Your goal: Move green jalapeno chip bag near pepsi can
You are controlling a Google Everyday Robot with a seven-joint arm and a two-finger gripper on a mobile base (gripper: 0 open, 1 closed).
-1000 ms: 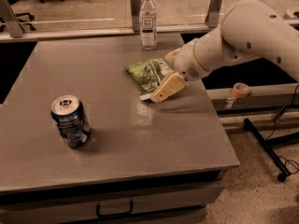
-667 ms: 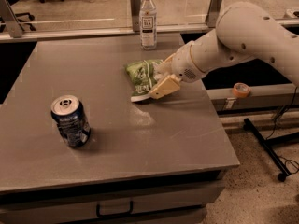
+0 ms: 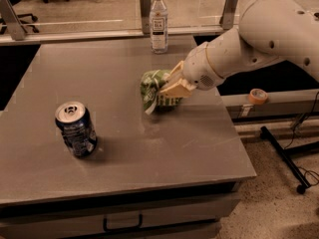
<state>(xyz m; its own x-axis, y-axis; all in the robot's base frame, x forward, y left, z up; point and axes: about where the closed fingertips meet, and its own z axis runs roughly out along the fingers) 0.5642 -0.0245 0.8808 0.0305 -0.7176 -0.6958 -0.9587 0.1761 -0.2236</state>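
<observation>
Since a second ago the green jalapeno chip bag (image 3: 152, 89) has gone from lying flat to bunched up and standing taller, and it has shifted a little toward the near side of the table (image 3: 149, 153). The gripper (image 3: 169, 87) has come in tighter against it. Its tan fingers (image 3: 175, 85) are clamped on the bag's right side, pinching the crinkled green foil so that a pale sealed edge hangs down at the lower left. Whether the bag's bottom touches the tabletop or hangs just above it cannot be told.

The white arm (image 3: 259, 39) reaches in from the right, its wrist over the table's right edge.

The pepsi can (image 3: 76, 129) stands upright toward the table's front left, silver top and pull tab showing, well apart from the bag, with bare grey surface between them. A clear bottle (image 3: 159, 21) with a white cap stands upright at the back of the table, behind the bag and not touching it.

A roll of tape (image 3: 257, 95) rests on a ledge to the right of the table, below the arm. A drawer handle (image 3: 122, 224) shows on the table's front.
</observation>
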